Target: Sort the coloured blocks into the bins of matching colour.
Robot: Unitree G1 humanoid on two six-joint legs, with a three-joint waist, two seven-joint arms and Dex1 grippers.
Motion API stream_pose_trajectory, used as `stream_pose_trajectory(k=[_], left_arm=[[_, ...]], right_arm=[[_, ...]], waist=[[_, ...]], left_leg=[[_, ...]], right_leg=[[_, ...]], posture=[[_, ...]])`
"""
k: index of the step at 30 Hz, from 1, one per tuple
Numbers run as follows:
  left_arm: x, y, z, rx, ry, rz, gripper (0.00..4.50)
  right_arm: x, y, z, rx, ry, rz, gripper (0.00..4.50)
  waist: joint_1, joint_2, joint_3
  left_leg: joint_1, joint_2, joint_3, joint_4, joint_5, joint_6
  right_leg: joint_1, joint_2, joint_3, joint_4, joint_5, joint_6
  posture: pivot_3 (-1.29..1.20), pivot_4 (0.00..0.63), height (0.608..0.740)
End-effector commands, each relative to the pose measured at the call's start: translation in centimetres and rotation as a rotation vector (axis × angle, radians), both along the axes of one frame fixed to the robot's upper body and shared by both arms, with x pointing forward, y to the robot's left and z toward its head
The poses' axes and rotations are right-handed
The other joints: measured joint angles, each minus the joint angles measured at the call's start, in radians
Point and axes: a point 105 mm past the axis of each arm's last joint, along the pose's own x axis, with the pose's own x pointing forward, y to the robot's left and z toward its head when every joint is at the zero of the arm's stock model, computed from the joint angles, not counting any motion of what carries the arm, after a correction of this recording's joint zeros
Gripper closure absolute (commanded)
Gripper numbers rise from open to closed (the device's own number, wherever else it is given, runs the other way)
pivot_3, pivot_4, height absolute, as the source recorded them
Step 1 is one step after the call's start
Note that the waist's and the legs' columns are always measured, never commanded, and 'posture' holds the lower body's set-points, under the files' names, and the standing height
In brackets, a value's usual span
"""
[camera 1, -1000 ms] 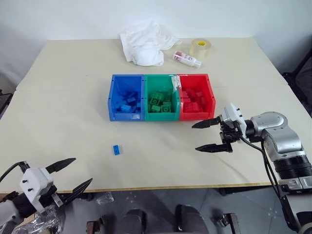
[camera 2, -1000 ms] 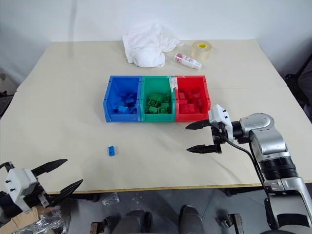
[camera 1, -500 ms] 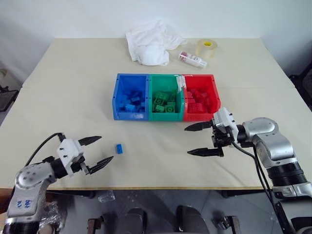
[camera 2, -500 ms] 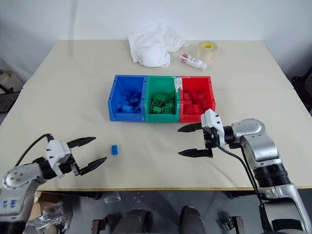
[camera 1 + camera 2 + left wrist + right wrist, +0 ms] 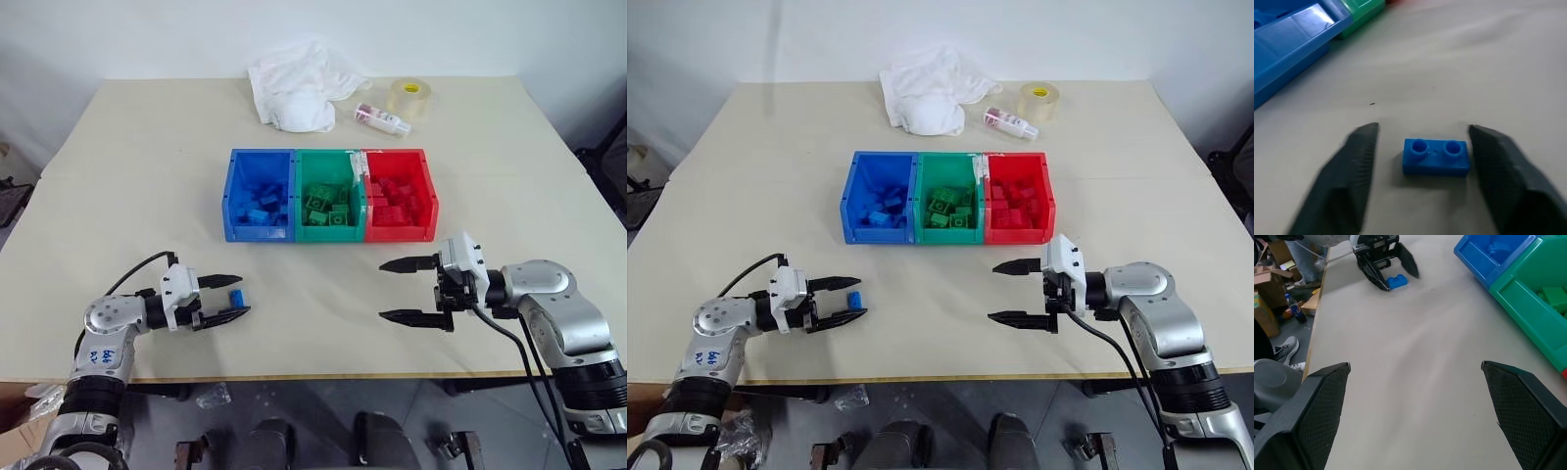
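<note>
Blue block (image 5: 1436,156): lies flat on the table (image 5: 127,196), studs up, at about 7 o'clock from the bins and well apart from them; it is the one brick not sorted.
Left gripper (image 5: 847,300): low over the table with a finger on either side of the block; a gap shows on the left finger's side only, so the fingers are parted and not gripping (placed this way, I judge, so that they can pinch its short ends).
Right gripper (image 5: 396,290): at 5 o'clock from the bins, fingers spread wide, holding nothing, kept out of the way, it seems.
Bins (image 5: 331,154): blue, green and red in a row at table centre, each holding bricks of its own colour.
Step in hand: grasping the blue block.
Next: the lift must carry it toward 1 o'clock, to the blue bin (image 5: 231,196).
Clutter: white cloth (image 5: 294,83), small bottle (image 5: 378,118) and tape roll (image 5: 408,97) at 12 o'clock, clear of the work.
</note>
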Motion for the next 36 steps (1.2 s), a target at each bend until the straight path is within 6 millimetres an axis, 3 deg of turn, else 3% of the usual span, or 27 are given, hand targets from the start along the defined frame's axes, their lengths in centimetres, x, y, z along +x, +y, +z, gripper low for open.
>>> stream_pose_trajectory(k=[1,2,7,12,16,19,25,26,33,36], left_arm=[[-0.3,-0.2,-0.7,-0.002,0.026,-0.026,2.78],[-0.2,-0.1,-0.7,0.002,0.027,-0.022,3.06],[0.5,-1.2,0.2,0.001,-0.003,-0.034,3.07],[2.1,-3.9,3.4,-0.061,-0.100,-0.073,3.07],[4.8,-5.6,6.4,-0.101,-0.187,-0.008,3.07],[7.6,-5.7,8.6,-0.099,-0.234,0.124,3.07],[11.2,-5.8,12.3,-0.173,-0.278,0.278,3.07],[11.9,-5.6,12.3,-0.159,-0.269,0.315,2.35],[11.8,-5.9,13.0,-0.177,-0.270,0.270,0.16],[11.0,-5.6,13.6,-0.199,-0.282,0.217,0.02]], right_arm=[[-0.3,-0.5,1.3,0.012,-0.051,-0.012,0.00],[-0.2,-0.6,1.3,0.012,-0.053,-0.018,0.00],[-0.1,-1.0,1.4,0.017,-0.065,-0.049,0.00],[-0.2,-1.3,1.6,0.027,-0.074,-0.081,0.00],[-0.2,-1.6,1.9,0.028,-0.087,-0.107,0.00],[-0.2,-1.8,2.0,0.030,-0.094,-0.127,0.00],[-0.3,-1.8,2.1,0.035,-0.101,-0.147,0.00],[-0.3,-1.8,2.2,0.037,-0.104,-0.149,0.00],[-0.2,-1.9,2.5,0.039,-0.116,-0.162,0.00],[-0.1,-2.1,2.6,0.035,-0.119,-0.167,0.00]], waist=[[0.001,0.000,0.000],[0.001,0.000,0.000],[0.003,0.000,0.000],[0.022,-0.001,0.000],[0.024,-0.001,0.000],[0.024,-0.002,0.001],[0.022,-0.003,0.002],[0.022,-0.003,0.002],[0.022,-0.004,0.002],[0.022,-0.004,0.002]], left_leg=[[0.000,0.000,0.000,0.000,0.000,0.000],[0.000,0.000,0.000,0.000,0.000,0.000],[0.000,0.000,0.000,0.000,0.000,0.000],[0.000,-0.002,-0.001,0.001,0.001,0.001],[-0.001,-0.002,-0.001,0.001,0.001,0.001],[-0.001,-0.006,0.000,0.001,0.001,0.001],[-0.001,-0.007,0.000,0.000,0.001,0.001],[-0.001,-0.007,0.000,0.000,0.001,0.001],[-0.001,-0.007,-0.001,0.000,0.001,0.001],[-0.002,-0.007,-0.001,0.001,0.001,0.002]], right_leg=[[0.000,0.000,0.000,0.000,0.000,0.000],[0.000,0.000,0.000,0.000,0.000,0.000],[0.000,0.000,0.000,0.000,0.000,0.000],[0.001,-0.001,0.000,0.000,0.000,0.001],[0.001,-0.001,0.000,0.000,0.001,0.001],[0.000,-0.001,0.000,0.000,0.001,0.001],[0.000,-0.001,0.000,0.000,0.001,0.001],[0.000,-0.001,0.000,0.000,0.001,0.001],[-0.001,-0.001,0.000,0.001,0.001,0.001],[-0.001,-0.001,0.000,0.001,0.001,0.002]], posture=[[0.00,0.150,0.740],[0.00,0.150,0.740],[0.00,0.150,0.740],[0.00,0.150,0.740],[0.00,0.150,0.740],[0.00,0.150,0.740],[0.00,0.150,0.740],[0.00,0.150,0.740],[0.00,0.150,0.740],[0.00,0.150,0.740]])
